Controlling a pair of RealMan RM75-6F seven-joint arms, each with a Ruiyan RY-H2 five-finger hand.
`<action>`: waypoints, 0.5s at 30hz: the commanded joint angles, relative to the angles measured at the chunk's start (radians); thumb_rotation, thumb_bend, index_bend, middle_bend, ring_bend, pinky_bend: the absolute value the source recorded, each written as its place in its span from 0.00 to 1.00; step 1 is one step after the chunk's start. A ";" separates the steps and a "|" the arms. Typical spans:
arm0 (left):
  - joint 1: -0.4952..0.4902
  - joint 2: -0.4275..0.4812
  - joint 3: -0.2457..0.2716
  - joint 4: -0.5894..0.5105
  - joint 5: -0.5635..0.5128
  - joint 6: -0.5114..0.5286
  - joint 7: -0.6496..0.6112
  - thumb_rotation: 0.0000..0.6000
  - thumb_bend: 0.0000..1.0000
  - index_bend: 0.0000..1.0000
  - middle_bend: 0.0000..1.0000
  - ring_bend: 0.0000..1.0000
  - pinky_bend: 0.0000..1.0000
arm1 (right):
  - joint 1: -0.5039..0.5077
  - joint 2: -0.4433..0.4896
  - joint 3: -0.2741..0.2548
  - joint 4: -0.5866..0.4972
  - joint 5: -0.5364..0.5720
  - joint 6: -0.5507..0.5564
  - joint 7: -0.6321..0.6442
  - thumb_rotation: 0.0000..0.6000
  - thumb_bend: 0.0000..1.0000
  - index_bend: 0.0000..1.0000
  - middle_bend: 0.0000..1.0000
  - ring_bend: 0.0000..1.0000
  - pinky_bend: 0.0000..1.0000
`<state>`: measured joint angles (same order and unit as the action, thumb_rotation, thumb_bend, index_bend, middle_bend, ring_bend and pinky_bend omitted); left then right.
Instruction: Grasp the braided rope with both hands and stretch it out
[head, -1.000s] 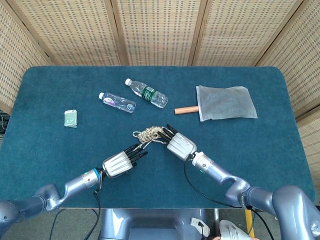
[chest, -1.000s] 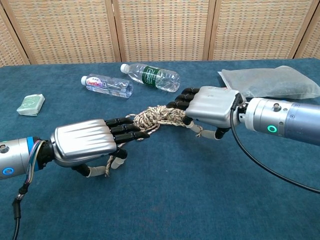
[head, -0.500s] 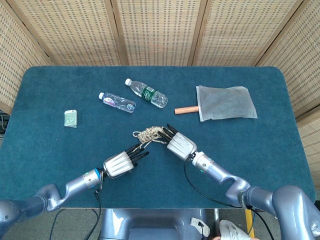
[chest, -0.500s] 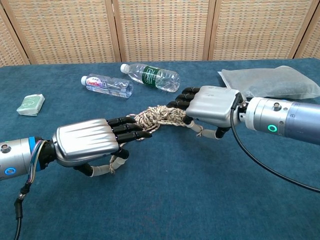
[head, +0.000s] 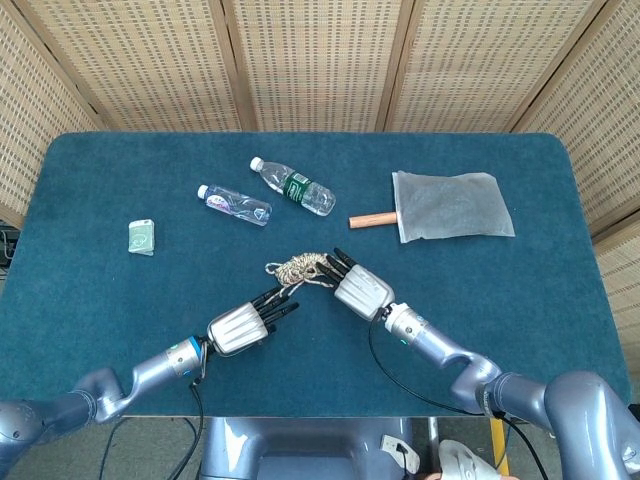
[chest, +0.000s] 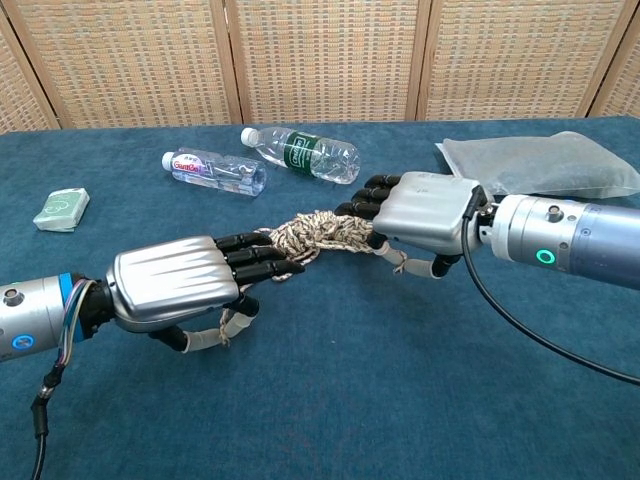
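Observation:
The braided rope lies bunched in a beige knot on the blue table, between my two hands. My right hand comes in from the right. Its fingers curl over the rope's right end and its thumb sits below, gripping it. My left hand reaches in from the lower left with its fingers nearly straight. The fingertips touch the rope's left end, and the thumb hangs beneath, apart from them.
Two plastic water bottles lie behind the rope. A clear plastic bag lies at the back right, with a wooden stick beside it. A small green packet is at the left.
My left hand has crept slightly right, toward the rope. The right hand and the rope have stayed put.

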<state>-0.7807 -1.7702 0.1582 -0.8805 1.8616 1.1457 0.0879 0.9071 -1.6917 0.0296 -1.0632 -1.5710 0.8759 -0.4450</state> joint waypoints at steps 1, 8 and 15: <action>0.004 0.005 -0.007 0.000 -0.006 0.014 -0.006 1.00 0.47 0.79 0.00 0.00 0.00 | -0.001 0.002 0.001 0.000 -0.001 0.005 0.002 1.00 0.52 0.62 0.00 0.00 0.00; 0.061 0.128 -0.051 0.010 -0.067 0.131 -0.065 1.00 0.47 0.81 0.00 0.00 0.00 | -0.013 0.056 0.022 -0.034 0.010 0.038 -0.007 1.00 0.52 0.62 0.00 0.00 0.00; 0.100 0.221 -0.082 0.064 -0.128 0.158 -0.108 1.00 0.47 0.81 0.00 0.00 0.00 | -0.042 0.113 0.038 -0.057 0.064 0.035 -0.030 1.00 0.52 0.62 0.00 0.00 0.00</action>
<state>-0.6930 -1.5631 0.0866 -0.8322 1.7484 1.2973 -0.0055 0.8724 -1.5864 0.0648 -1.1180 -1.5160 0.9126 -0.4698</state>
